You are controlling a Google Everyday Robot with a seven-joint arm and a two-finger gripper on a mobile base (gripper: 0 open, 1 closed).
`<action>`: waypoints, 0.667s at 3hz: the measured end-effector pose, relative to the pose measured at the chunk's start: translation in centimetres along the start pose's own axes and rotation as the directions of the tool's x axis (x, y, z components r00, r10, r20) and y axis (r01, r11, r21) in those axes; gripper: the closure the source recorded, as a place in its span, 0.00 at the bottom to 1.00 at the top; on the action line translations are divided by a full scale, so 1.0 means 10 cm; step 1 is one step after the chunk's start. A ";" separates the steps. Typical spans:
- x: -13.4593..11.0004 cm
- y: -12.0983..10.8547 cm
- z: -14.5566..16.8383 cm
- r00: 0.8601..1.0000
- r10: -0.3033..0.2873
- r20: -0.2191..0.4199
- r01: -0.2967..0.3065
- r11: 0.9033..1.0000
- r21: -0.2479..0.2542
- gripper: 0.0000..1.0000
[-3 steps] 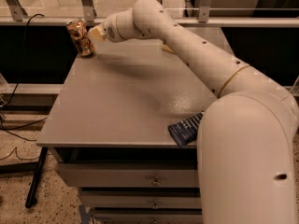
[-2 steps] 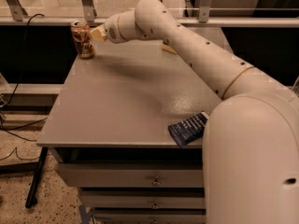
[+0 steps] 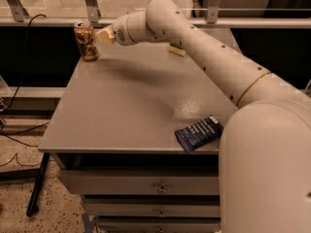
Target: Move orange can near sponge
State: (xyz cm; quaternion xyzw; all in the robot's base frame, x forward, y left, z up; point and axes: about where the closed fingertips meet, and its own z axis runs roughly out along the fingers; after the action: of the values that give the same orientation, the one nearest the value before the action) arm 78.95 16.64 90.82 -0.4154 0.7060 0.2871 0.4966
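Note:
The orange can [image 3: 86, 41] stands upright at the far left corner of the grey table [image 3: 131, 106]. My gripper [image 3: 103, 36] is at the can's right side, level with its upper half and right against it. The arm reaches in from the lower right across the table. The sponge [image 3: 177, 49] lies at the far edge of the table to the right of the can, partly hidden behind my arm, with only its yellow body and a bit of green top showing.
A flat dark blue snack packet [image 3: 198, 133] lies at the table's front right edge. A metal railing [image 3: 48, 21] runs behind the table. Drawers [image 3: 146, 188] sit under the tabletop. A black cable [image 3: 19, 81] hangs at the left.
The can and my gripper sit a touch further right in view, still together at the far left corner. The packet and sponge have not moved on the table.

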 end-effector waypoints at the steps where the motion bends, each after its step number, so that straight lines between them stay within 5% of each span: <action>1: -0.04 -0.01 0.00 0.999 -0.035 -0.019 0.035 0.999 -0.020 0.18; 2: -0.03 0.01 0.01 0.999 -0.034 -0.021 0.033 0.999 -0.025 0.00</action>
State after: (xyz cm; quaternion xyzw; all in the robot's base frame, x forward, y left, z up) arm 79.01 16.90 91.10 -0.4363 0.7007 0.2829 0.4885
